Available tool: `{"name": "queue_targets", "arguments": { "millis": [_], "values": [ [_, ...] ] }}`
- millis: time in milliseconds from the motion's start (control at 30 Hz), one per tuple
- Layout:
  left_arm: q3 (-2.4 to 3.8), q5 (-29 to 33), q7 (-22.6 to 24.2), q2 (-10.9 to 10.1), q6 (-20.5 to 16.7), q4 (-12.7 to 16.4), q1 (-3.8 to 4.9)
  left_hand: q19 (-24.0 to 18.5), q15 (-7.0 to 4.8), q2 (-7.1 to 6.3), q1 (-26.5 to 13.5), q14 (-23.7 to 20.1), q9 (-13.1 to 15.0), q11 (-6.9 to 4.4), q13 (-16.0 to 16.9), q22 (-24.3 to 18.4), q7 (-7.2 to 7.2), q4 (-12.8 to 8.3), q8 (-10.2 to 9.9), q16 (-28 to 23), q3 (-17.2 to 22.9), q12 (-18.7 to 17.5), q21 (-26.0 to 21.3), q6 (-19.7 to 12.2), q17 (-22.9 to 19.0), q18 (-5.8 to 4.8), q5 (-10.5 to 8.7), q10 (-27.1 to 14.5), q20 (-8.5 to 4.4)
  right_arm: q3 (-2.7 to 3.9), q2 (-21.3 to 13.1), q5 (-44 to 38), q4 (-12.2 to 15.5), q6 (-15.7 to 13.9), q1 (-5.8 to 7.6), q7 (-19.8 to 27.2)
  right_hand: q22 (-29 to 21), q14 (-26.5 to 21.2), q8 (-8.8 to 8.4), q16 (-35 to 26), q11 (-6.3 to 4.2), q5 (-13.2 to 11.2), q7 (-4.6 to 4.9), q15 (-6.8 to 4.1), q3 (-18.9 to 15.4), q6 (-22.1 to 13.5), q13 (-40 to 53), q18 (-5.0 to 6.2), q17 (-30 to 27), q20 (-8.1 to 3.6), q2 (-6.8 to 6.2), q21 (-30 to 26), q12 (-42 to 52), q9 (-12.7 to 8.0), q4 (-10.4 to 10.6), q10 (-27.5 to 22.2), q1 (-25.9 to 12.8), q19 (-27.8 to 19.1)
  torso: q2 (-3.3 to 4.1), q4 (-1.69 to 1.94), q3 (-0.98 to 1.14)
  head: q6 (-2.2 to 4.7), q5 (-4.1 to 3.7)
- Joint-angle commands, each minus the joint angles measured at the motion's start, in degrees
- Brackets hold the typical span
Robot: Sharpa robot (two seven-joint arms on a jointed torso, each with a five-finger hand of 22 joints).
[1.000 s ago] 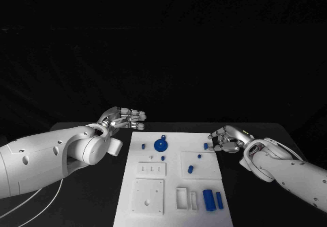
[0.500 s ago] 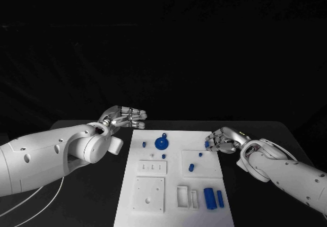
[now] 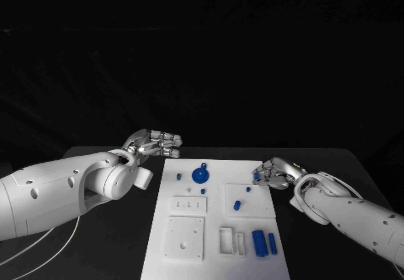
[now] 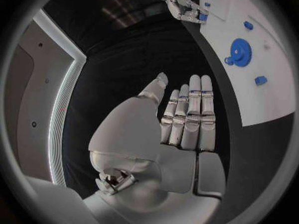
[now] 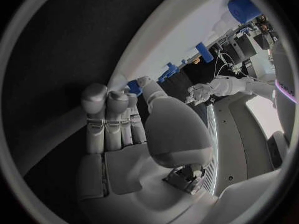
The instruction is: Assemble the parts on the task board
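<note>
Right hand advanced onto white task board.

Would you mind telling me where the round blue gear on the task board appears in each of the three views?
Head view: the blue gear lies at the far end of the task board, between the two hands.
Left wrist view: the gear lies on the board beyond the left hand.
Right wrist view: the blue shape at the board's far end is probably the gear.
Shared landmark: the white board.
</note>
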Motion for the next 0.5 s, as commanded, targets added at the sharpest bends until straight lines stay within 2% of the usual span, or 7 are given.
{"name": "queue_targets", "arguments": {
  "millis": [33,67,433,500],
  "values": [
    [0.04,-0.1,0.2,0.1,0.9,0.1,0.00,-0.4,0.19,0.05,-0.4,0.1,0.0,0.15,0.1,0.1,0.30,-0.3,0.1,0.0,0.1,0.1,0.2,-0.2,0.0,-0.62,0.04,-0.3,-0.15,-0.16,0.1,-0.7,-0.2,1.0,-0.34,0.5,5.5,0.1,0.04,0.3,-0.76,-1.5,-0.39,-0.20,1.3,1.3,0.1,-0.28,0.1,-0.08,0.73,0.4,0.2,0.2,0.0,0.0,-0.2,2.3,-0.02,-0.04,-0.09,-0.08,0.02],
    [0.04,-0.1,0.1,0.1,0.9,0.1,0.00,-0.4,0.19,0.05,-0.4,0.1,0.0,0.15,0.1,0.1,0.30,-0.3,0.1,0.0,0.1,0.1,0.2,-0.2,0.0,-0.62,0.04,-0.3,-0.15,-0.16,0.1,-0.7,-0.2,1.0,-0.36,0.5,5.5,0.1,-0.01,0.2,-0.90,-2.7,-0.67,-0.33,2.5,2.3,0.1,-0.37,0.1,-0.21,0.81,0.4,0.2,0.2,-0.2,0.0,-0.2,2.2,-0.02,-0.06,-0.06,-0.01,0.04],
    [0.04,-0.6,-0.4,0.0,1.3,0.1,0.00,-0.5,0.09,0.32,-0.5,0.1,0.0,-0.13,0.1,0.2,0.16,-0.2,0.1,0.1,0.2,0.1,0.4,0.0,0.1,-0.62,0.04,0.6,-0.20,-0.16,0.2,-0.5,0.0,-0.9,-0.43,-0.3,5.6,0.3,0.04,0.5,-1.52,-8.9,-1.59,-0.76,8.9,5.8,0.7,-0.75,0.7,-0.70,1.27,0.9,0.6,0.4,-0.2,0.5,-0.7,2.3,-0.06,-0.10,-0.02,0.06,0.03],
    [0.04,-1.0,-0.7,0.0,1.7,0.0,0.00,-0.4,-0.08,0.58,-0.6,0.3,0.1,-0.50,0.1,0.2,-0.18,-0.1,0.2,0.2,0.4,0.1,0.5,0.7,0.1,-0.64,0.03,1.7,-0.30,-0.16,0.1,-0.4,0.1,-0.7,-0.42,-1.0,5.6,0.2,0.04,0.5,-1.56,-8.6,-1.61,-0.81,9.9,6.3,0.7,-0.77,0.8,-0.74,1.31,0.9,0.4,0.4,-0.4,0.3,-0.6,2.2,-0.04,-0.11,-0.03,0.21,0.10]
  ]
}}
